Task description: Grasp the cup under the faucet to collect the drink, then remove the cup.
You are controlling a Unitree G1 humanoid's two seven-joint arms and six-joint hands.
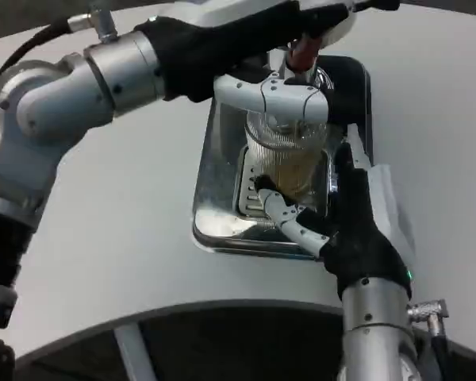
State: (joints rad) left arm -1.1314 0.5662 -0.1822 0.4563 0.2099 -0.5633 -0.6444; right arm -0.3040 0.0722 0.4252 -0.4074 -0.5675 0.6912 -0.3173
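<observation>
- Nearest you, at about 5 o'clock in the head view, your right forearm (378, 329) rises from the bottom edge, silver, with a black cuff above it.
- Your right hand (345, 210) sits just above that cuff. One white-and-black finger (284, 214) reaches toward 10 o'clock and touches the lower part of the cup; another black finger stands upright along the cup's right side.
- Between those fingers stands the cup (289, 155), clear and ribbed, upright. So the hand reaches around it from 4 o'clock, and you do not have the cup held yet, though part of the contact is hidden behind it.
- Inside the cup's lower half you can see a yellowish drink.
- Under the cup is a shiny metal tray (222, 214) with a slotted grate; the cup stands on the grate at the tray's middle, near the centre of the picture.
- Your left arm (79, 87) comes in from 9 o'clock and crosses the top of the frame toward 1 o'clock.
- Your left hand (282, 95) lies over the cup's rim at 12 o'clock from the cup, white fingers curved across it. You cannot tell whether it grips anything up there.
- A reddish faucet (305, 51) shows just above that hand, partly covered.
- All of this stands on the white table (119, 238).
</observation>
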